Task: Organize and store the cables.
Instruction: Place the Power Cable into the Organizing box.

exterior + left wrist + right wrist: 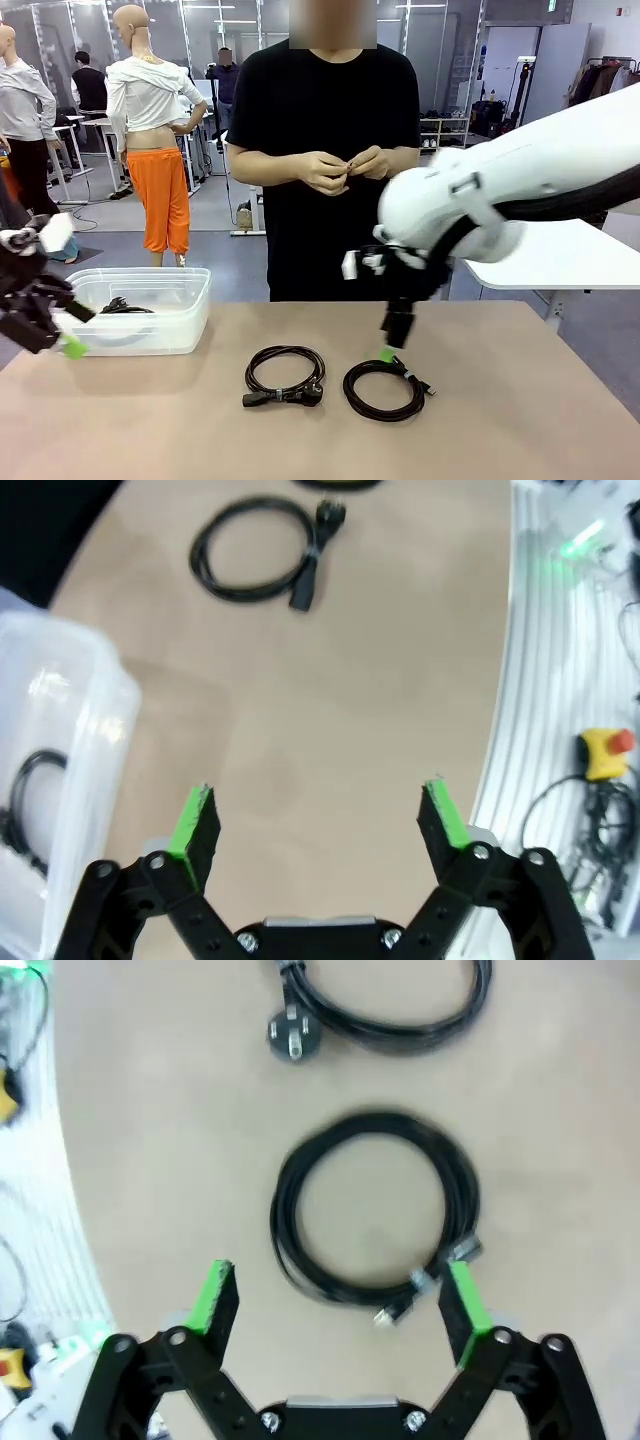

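Left gripper [73, 330] [318, 815] low at the left edge, arm cut off by the frame; jaws wide, nothing between them, bare tabletop below. Just right of it, clear plastic rectangular bin [190, 300] [80, 710] on the table's far-left part. One coiled thin black cable [122, 307] [28, 775] lies inside, blurred by the wall, plugs hard to make out.

Mid-table: banded black cable coil with chunky plug ends [283, 395] [300, 575] [400, 1032], flat on the surface, well apart from the bin; cut by the top edge in the right wrist view. Just beside it to the right, slimmer black cable coil with small metal connectors [384, 414] [283, 1222], also flat.

Right gripper [388, 348] [340, 1290] points down over this coil's far rim, jaws wide, holding nothing. One green pad shows from the front, the other finger hidden; contact with the cord cannot be told. Bulky white right arm [500, 180] blocks what lies behind it.

Person in black T-shirt [320, 110] at the far side, hands [322, 170] together at chest, pinching something too small to identify.

Tan matte tabletop [530, 400]. White table [560, 255] far right; open workroom with desks beyond.
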